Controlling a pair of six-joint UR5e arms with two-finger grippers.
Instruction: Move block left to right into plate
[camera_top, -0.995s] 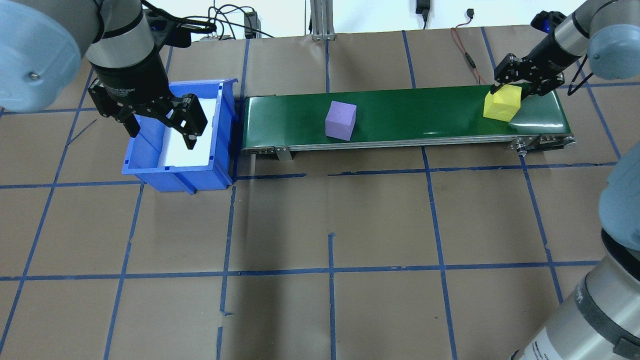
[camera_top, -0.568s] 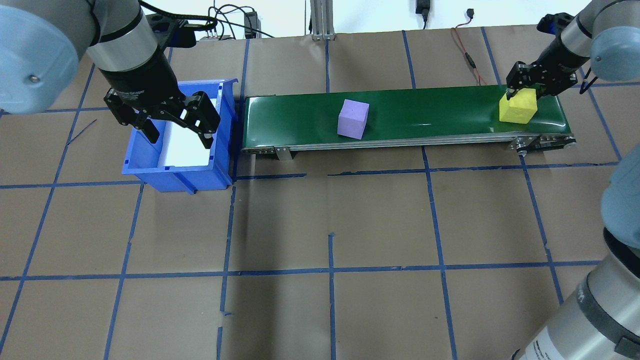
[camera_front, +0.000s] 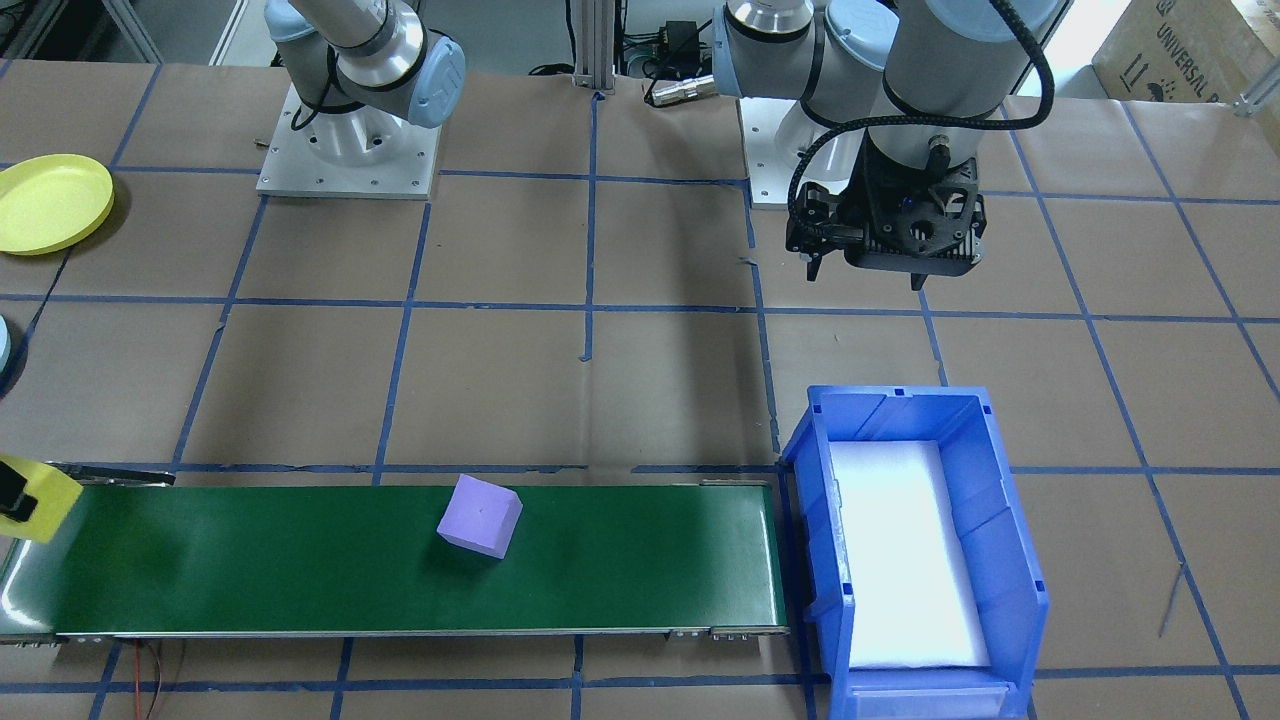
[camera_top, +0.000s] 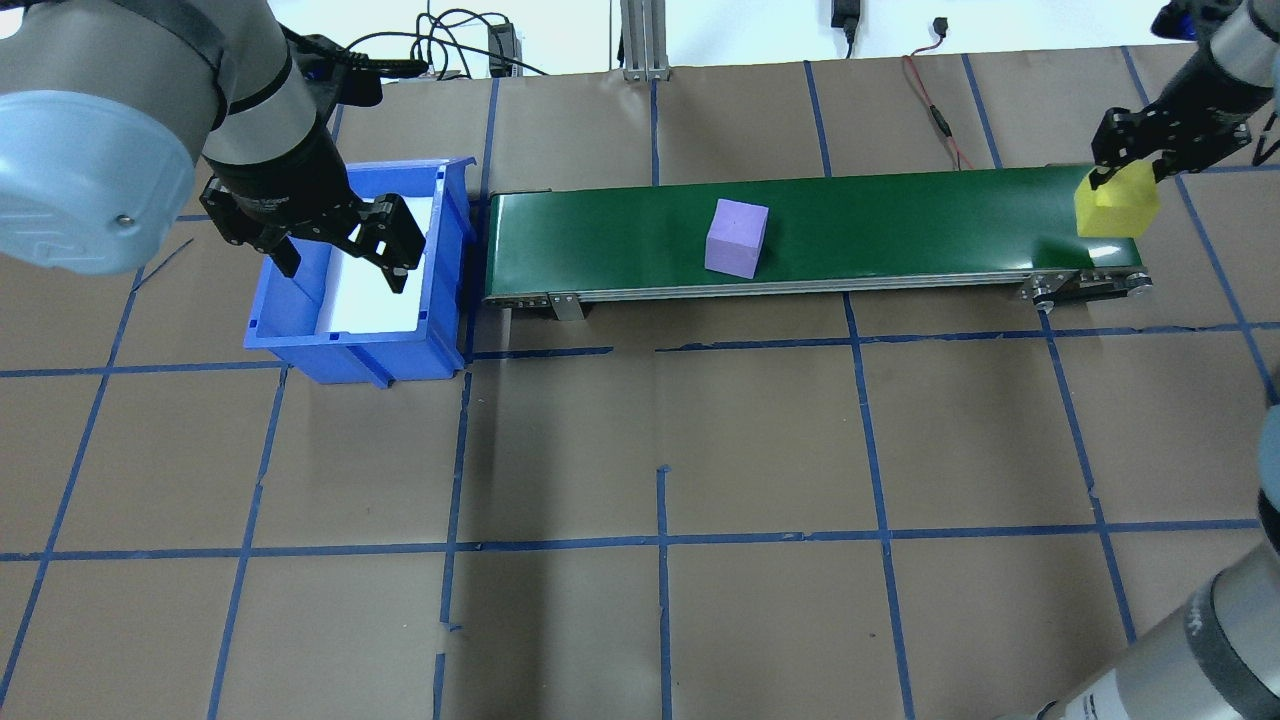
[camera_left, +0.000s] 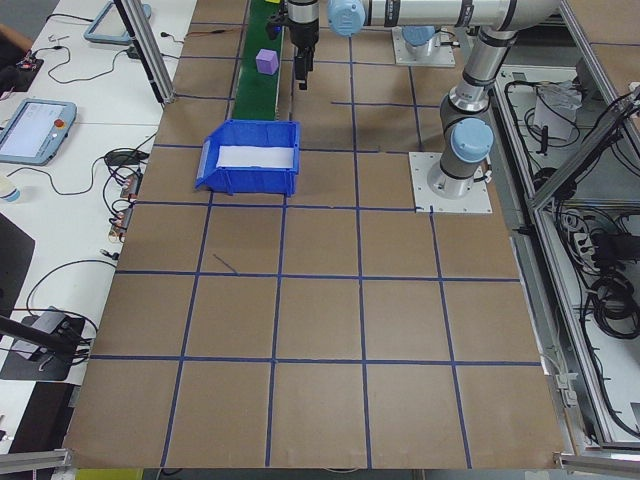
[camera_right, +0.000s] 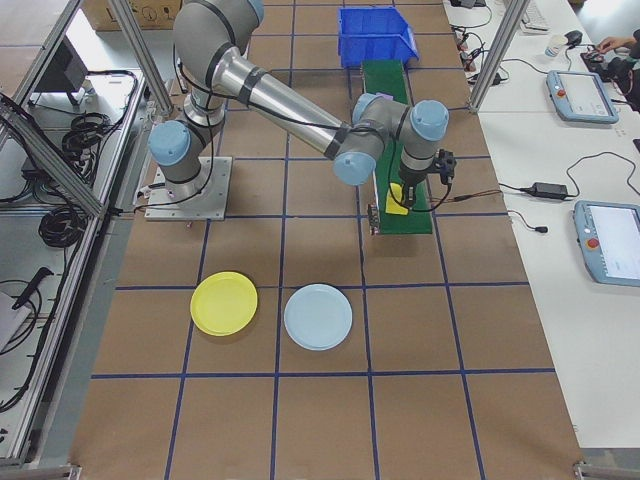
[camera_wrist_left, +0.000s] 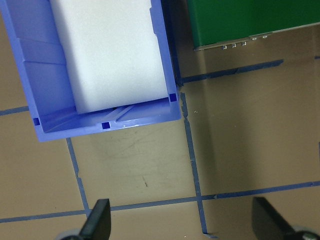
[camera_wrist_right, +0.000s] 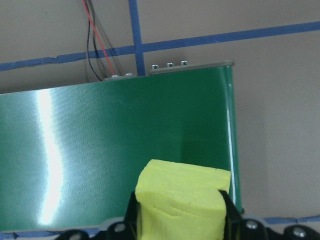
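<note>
Front-facing view: yellow block (camera_front: 38, 497) sits at the left edge of the frame, above the left end of the green belt (camera_front: 300, 590), with a dark finger of the right gripper on it. Purple block (camera_front: 481, 516) rests on the belt, left of centre. Plate (camera_front: 50, 203) lies at the upper left edge, well apart from the belt. Blue bin (camera_front: 915, 560) stands at lower right, just beside the belt's right end. Left gripper (camera_front: 868, 275) hangs at upper right, beyond the bin.

Overhead view: right gripper (camera_top: 1128, 175) at upper right is clenched on the yellow block (camera_top: 1116, 208), which is over the belt's (camera_top: 900, 225) right end. Purple block (camera_top: 737, 238) is mid-belt. Left gripper (camera_top: 345, 258) at upper left is released, its fingers spread above bare table beside the bin.

Left view: bin (camera_left: 250, 168) and purple block (camera_left: 266, 61) show in the upper part of the frame.

Right view: plate (camera_right: 224, 303) lies at lower left beside a pale blue plate (camera_right: 318, 316); yellow block (camera_right: 399, 198) is held at the belt's near end.

Left wrist view: bin (camera_wrist_left: 105, 122) fills the upper left; 2 spread fingertips (camera_wrist_left: 97, 220) show at the bottom.

Right wrist view: yellow block (camera_wrist_right: 182, 200) is clamped between both fingers at bottom centre, above the belt (camera_wrist_right: 115, 150).
</note>
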